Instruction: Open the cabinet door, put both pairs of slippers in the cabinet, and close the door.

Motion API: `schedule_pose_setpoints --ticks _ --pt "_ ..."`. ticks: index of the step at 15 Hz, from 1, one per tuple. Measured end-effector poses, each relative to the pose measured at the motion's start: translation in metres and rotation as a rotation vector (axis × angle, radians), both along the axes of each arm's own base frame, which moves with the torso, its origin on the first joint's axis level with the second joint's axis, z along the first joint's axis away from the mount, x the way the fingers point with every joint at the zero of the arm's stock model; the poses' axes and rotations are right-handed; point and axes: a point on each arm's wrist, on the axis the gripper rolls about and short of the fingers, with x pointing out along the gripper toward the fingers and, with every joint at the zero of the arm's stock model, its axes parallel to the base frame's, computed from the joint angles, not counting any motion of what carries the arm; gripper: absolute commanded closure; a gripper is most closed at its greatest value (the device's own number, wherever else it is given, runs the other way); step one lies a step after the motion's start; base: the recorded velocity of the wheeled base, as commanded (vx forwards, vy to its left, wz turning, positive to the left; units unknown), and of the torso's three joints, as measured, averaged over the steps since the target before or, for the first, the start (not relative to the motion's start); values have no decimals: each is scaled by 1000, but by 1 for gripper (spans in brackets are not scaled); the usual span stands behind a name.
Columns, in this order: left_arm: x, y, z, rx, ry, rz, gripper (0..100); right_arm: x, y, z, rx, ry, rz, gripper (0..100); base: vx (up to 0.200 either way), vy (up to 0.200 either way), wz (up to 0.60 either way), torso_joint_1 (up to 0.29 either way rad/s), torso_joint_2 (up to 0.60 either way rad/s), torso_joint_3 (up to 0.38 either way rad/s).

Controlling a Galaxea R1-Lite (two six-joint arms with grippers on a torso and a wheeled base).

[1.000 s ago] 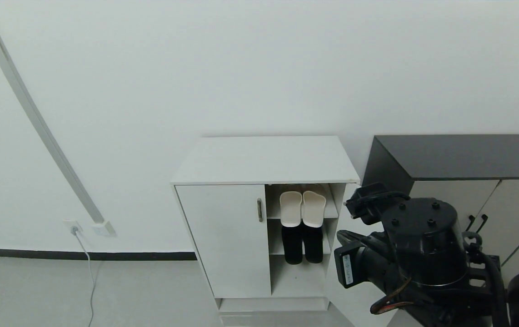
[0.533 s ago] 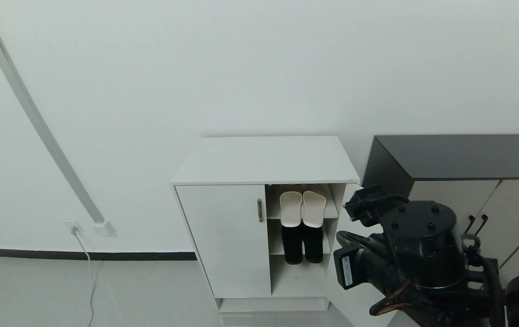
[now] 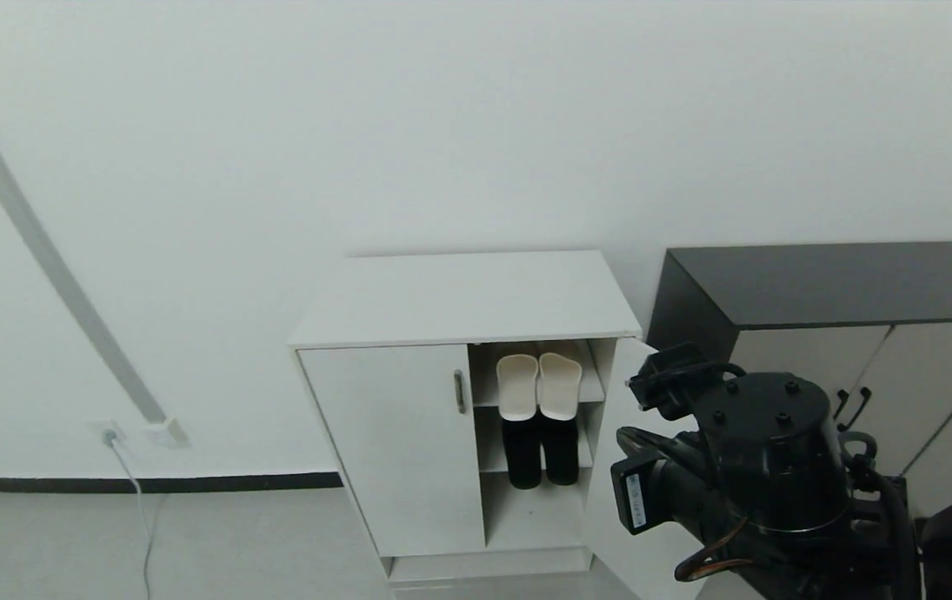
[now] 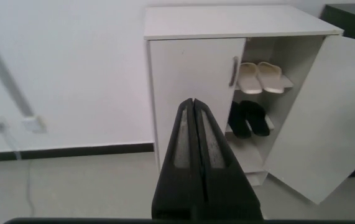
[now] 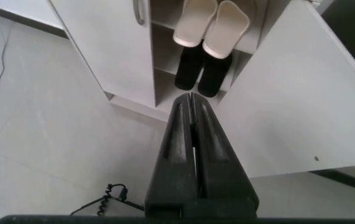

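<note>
open cabinet door [image 4: 326,118], judged a light stiff panel, should swing shut if pushed near its free edge; left gripper [image 4: 193,106] and right gripper [image 5: 191,99] jaws pressed together, empty.

cabinet [image 3: 459,300]: right door [image 3: 613,558] open, left door [image 3: 393,450] shut | white slippers [image 3: 528,386]: top shelf, side by side | black slippers [image 3: 533,452]: shelf below

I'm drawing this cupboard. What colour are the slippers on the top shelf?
The top slippers are cream-white, clearest in the right wrist view.

Plain room, shoe cabinet [image 3: 384,442], wall socket [image 3: 109,434]
</note>
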Motion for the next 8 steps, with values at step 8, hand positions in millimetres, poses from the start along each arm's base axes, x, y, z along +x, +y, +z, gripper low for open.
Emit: schedule_pose_setpoints --ticks 8 --pt "0 0 0 3 0 0 100 4 0 -5 -18 8 -11 100 0 0 -75 2 0 0"
